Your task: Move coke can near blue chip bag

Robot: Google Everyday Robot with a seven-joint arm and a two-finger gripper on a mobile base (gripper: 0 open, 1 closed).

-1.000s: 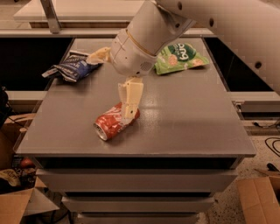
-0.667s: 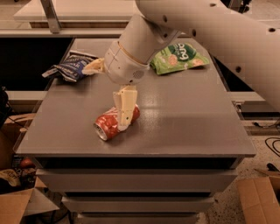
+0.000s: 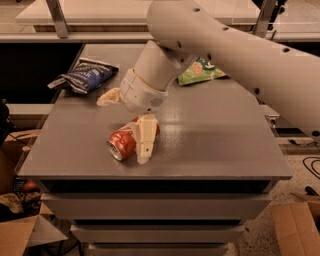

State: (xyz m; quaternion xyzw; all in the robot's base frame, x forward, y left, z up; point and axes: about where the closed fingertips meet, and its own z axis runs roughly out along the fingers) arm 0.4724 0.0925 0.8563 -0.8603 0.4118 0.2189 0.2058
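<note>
The coke can (image 3: pixel 121 143) lies on its side on the grey table (image 3: pixel 215 145), near the front left, its silver top facing the front edge. My gripper (image 3: pixel 128 120) hangs over the can and is open. One cream finger (image 3: pixel 145 142) reaches down in front of the can's right side and hides part of it. The other finger (image 3: pixel 108 97) sticks out to the left, behind the can. The blue chip bag (image 3: pixel 85 75) lies wrinkled at the table's back left corner, well apart from the can.
A bright green snack bag (image 3: pixel 200 71) lies at the back of the table, partly hidden by my arm. Cardboard boxes (image 3: pixel 297 227) stand on the floor at both sides. A second counter (image 3: pixel 100 15) runs behind the table.
My gripper has come down and forward, so the front finger now hangs above the table beside the can. The can and both bags have stayed in place.
</note>
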